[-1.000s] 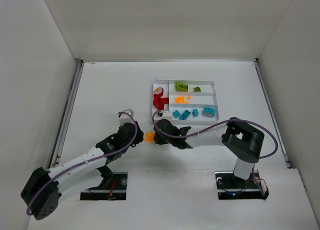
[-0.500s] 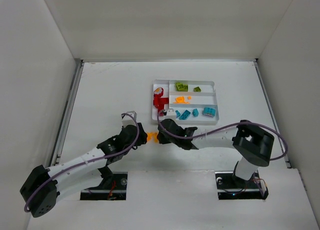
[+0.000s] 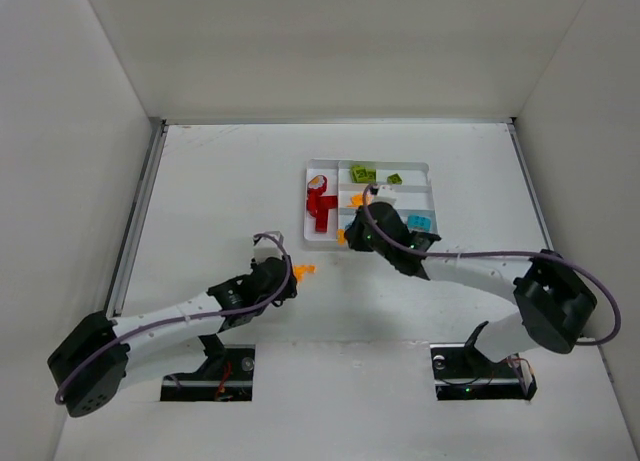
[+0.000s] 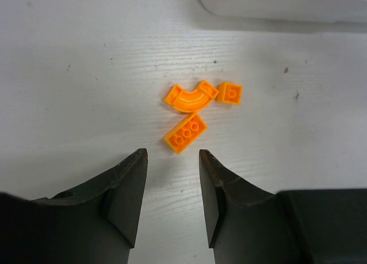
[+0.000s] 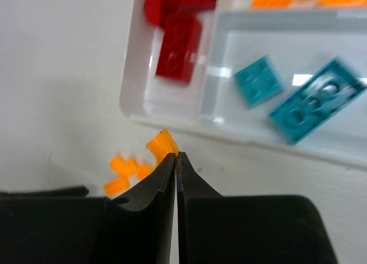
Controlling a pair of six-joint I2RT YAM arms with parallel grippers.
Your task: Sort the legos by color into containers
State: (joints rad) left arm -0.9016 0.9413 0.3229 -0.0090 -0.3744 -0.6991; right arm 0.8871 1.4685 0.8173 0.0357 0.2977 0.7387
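Our right gripper (image 5: 175, 155) has its jaws pressed together on a small curved orange plastic brick (image 5: 162, 145), which sticks up from the fingertips. It hangs over the near edge of the white rectangular plastic tray (image 5: 133, 98). The tray's wall stands below this brick. Past that wall we see dark red plastic bricks (image 5: 178, 38) in the tall narrow section. Four teal-blue plastic bricks (image 5: 259, 79) lie in the nearest long section, and orange plastic bricks (image 5: 272, 0) in the one beyond it. From above, our right arm (image 3: 470, 266) lies across the near sections and hides part of them. Lime green plastic bricks (image 3: 363, 172) sit in the far section.

Our left gripper (image 4: 172, 154) holds nothing, its jaws partly apart, low over the white table (image 4: 69, 75). Just ahead of its fingertips three loose pieces lie close together, apart from the tray: an oblong orange brick (image 4: 185, 132), an orange quarter-ring piece (image 4: 189, 98) and a small square orange brick (image 4: 229, 93).
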